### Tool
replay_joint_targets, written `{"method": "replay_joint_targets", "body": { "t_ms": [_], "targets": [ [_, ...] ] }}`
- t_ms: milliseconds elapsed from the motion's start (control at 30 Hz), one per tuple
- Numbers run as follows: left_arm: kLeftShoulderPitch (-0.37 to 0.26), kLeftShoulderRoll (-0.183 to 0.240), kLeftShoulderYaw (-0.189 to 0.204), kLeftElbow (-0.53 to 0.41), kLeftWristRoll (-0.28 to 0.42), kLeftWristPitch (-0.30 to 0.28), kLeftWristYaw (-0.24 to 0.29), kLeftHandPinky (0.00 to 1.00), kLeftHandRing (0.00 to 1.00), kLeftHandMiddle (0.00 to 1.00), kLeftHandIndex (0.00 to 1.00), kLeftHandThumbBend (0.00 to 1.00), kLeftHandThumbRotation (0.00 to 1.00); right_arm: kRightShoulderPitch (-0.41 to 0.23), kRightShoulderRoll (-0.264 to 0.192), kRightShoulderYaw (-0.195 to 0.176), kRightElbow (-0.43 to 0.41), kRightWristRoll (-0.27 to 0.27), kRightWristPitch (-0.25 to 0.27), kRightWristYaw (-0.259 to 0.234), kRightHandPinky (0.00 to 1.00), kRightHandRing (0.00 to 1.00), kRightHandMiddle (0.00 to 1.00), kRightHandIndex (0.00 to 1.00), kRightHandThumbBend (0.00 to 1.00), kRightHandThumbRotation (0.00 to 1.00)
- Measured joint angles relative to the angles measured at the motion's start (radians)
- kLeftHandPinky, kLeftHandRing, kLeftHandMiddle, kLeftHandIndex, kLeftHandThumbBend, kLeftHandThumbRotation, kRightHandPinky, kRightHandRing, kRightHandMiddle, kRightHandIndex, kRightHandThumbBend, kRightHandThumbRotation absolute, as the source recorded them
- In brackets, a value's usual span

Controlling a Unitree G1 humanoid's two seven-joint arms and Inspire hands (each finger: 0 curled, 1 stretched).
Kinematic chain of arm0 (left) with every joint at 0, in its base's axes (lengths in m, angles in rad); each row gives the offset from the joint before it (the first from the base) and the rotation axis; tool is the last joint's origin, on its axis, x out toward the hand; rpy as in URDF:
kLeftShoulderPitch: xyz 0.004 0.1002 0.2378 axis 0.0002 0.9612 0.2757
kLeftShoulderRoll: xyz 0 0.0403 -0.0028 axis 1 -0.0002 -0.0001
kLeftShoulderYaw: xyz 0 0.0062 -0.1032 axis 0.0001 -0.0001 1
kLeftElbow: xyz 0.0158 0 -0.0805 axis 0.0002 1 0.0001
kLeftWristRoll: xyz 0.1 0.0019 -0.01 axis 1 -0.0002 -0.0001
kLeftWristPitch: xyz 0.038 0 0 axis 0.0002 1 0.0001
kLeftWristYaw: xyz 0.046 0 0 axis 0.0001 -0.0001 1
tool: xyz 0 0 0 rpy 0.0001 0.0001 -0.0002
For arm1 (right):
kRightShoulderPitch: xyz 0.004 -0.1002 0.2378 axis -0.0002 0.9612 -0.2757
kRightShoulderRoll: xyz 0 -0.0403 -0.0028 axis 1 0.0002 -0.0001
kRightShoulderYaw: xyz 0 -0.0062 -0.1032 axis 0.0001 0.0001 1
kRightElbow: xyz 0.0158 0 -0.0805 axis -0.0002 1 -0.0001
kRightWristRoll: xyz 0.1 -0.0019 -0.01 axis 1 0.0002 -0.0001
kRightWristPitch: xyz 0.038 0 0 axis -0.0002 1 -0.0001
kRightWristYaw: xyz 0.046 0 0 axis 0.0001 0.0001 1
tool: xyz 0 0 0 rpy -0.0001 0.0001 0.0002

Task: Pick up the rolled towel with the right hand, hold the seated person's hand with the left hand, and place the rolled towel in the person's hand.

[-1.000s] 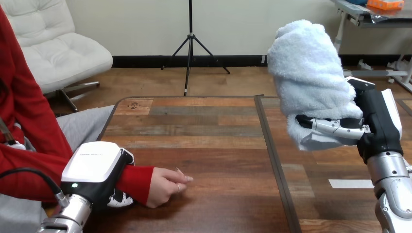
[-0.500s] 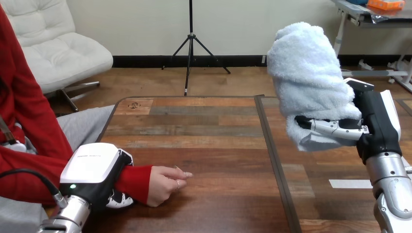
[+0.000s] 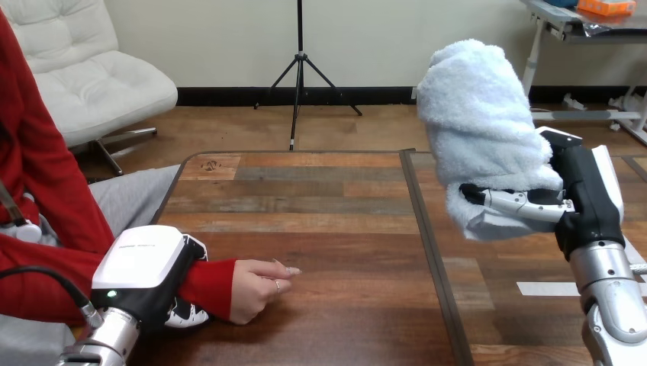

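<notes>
On the left hand [image 3: 143, 268], unreadable print; right hand [image 3: 586, 200] grips rolled towel [image 3: 479, 122].

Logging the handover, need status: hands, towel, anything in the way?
Left hand curled round the person's wrist, on the table. Right hand grips rolled towel, held high at right. Nothing between towel and the person's hand, its fingers loosely curled.

Head camera: faces forward-down across table [image 3: 343, 206], close.
</notes>
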Motion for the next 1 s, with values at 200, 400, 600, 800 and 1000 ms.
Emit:
{"method": "replay_joint_targets", "body": {
  "t_ms": [200,400,600,800,1000],
  "targets": [
    [0.003,0.0,0.006,0.0,-0.015,0.0,0.0,0.25,0.31,0.35,0.37,0.75,0.0,0.0,0.012,0.003,-0.001,-0.006,0.003,0.0,0.3,0.35,0.39,0.41,0.85,0.0],
    [0.009,0.002,0.014,-0.002,-0.03,-0.008,0.001,0.25,0.3,0.35,0.36,0.76,0.0,0.0,0.025,0.01,-0.001,-0.015,0.003,0.0,0.3,0.35,0.39,0.41,0.84,0.0],
    [0.019,0.003,0.032,-0.002,-0.044,-0.039,0.017,0.25,0.29,0.34,0.35,0.77,0.0,0.0,0.047,0.017,-0.001,-0.015,0.003,0.0,0.3,0.34,0.39,0.41,0.84,0.0],
    [0.022,0.003,0.044,-0.002,-0.064,-0.059,0.018,0.25,0.29,0.34,0.35,0.75,0.0,0.0,0.071,0.03,-0.001,-0.023,0.003,-0.001,0.3,0.35,0.4,0.41,0.84,0.0],
    [0.023,0.003,0.057,-0.003,-0.069,-0.075,0.019,0.25,0.29,0.35,0.35,0.75,0.0,0.0,0.095,0.048,-0.001,-0.056,0.003,-0.015,0.33,0.37,0.41,0.41,0.84,0.0]
  ]
}}
